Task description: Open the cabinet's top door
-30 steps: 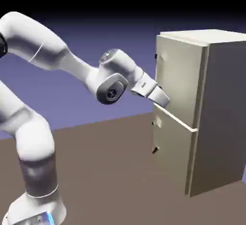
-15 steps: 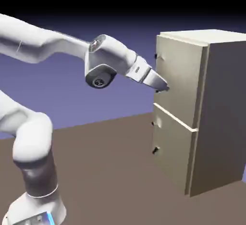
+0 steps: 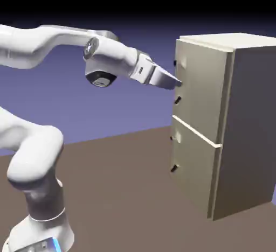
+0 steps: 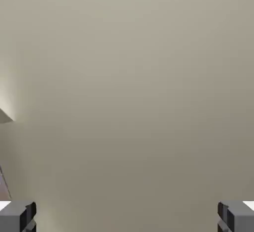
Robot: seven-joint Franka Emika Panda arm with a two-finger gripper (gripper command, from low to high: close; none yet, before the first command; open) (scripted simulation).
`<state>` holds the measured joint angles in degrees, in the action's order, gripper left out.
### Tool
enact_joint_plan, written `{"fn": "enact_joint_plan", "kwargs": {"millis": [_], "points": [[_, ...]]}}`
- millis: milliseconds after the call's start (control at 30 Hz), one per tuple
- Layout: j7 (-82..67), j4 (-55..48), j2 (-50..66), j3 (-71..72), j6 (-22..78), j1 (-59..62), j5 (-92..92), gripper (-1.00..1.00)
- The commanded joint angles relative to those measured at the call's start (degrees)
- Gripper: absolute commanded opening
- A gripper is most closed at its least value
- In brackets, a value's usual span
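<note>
Spread wide and empty, my pincer (image 3: pixel 176 82) points right at the top door (image 3: pixel 200 89) of the cabinet (image 3: pixel 229 127), standing at the scene's right. I judge this the approach: next I must line up on the small dark handle (image 3: pixel 177 99) just below. My arm reaches nearly level from the left.

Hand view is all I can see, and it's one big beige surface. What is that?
Observer: It's the upper door panel of a tall boxy beige cabinet with a grey-shaded side.
Operator: Where on the panel is the claw?
Observer: The white arm's gripper is at the panel's left edge in the exterior view, fairly high up.
Operator: Is there a handle nearby?
Observer: Yes, a small dark handle sits just below the gripper, apart from it.
</note>
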<state>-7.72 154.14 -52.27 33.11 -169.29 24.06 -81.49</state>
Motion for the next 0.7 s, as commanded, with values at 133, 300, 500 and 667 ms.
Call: {"fn": "enact_joint_plan", "kwargs": {"millis": [133, 300, 500, 667], "points": [[-7.68, -1.05, -3.0, 5.06, 0.72, 3.78, -12.46, 0.0], [-15.35, -2.1, -6.0, 10.13, 1.44, 7.57, -24.93, 0.0], [-24.56, -3.36, -9.59, 16.2, 2.31, 12.11, -39.88, 0.0], [-32.23, -4.4, -12.59, 21.27, 3.03, 15.89, -52.34, 0.0]]}}
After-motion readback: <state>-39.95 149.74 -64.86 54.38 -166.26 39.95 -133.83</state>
